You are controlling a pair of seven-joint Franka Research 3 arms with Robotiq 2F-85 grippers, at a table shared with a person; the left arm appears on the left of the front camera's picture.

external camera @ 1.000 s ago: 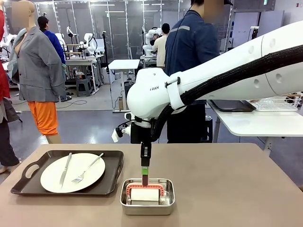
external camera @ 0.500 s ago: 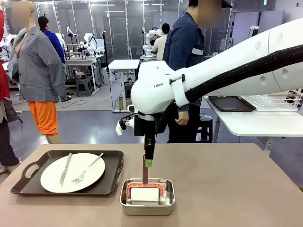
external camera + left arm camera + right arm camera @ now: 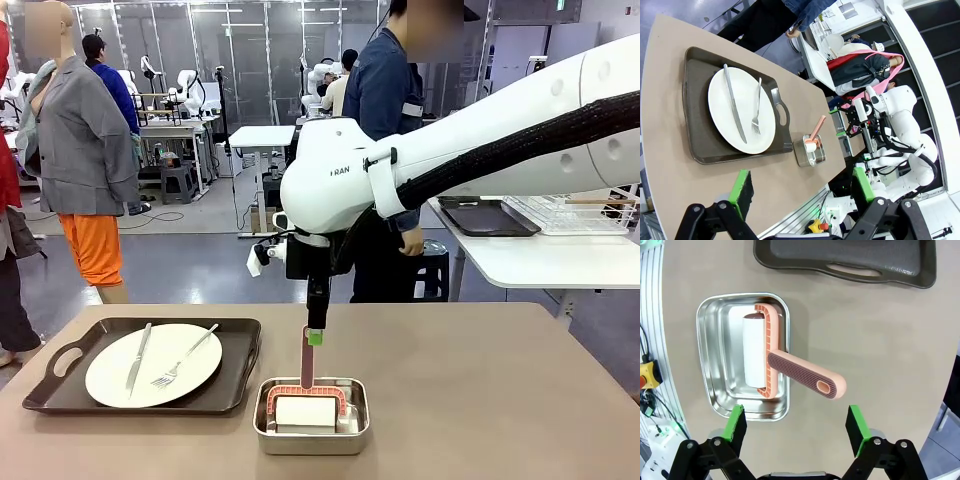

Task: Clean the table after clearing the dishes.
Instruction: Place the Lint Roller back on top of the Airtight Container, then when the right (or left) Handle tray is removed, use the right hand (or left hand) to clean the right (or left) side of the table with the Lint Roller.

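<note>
Tray [image 3: 240,345] with plate [image 3: 110,378] uncleared at left edge of tabletop [image 3: 480,400]. Roller [image 3: 805,372] in pan [image 3: 710,360]. Left gripper [image 3: 802,186], right gripper [image 3: 795,422]: fingers apart, empty. Wiping apparently unstarted.

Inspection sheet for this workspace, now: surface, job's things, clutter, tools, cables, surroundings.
Surface: beige table, no spills seen.
Job's things: one tray on the table's left, holding a plate with knife and fork; roller lying in a steel pan, handle tilted up.
Clutter: nothing seen.
Tools: right tool open above the roller's handle; left tool open, high over the table.
Cables: black hose along the right arm.
Surroundings: person at the far side; another dark tray on a white side table.
</note>
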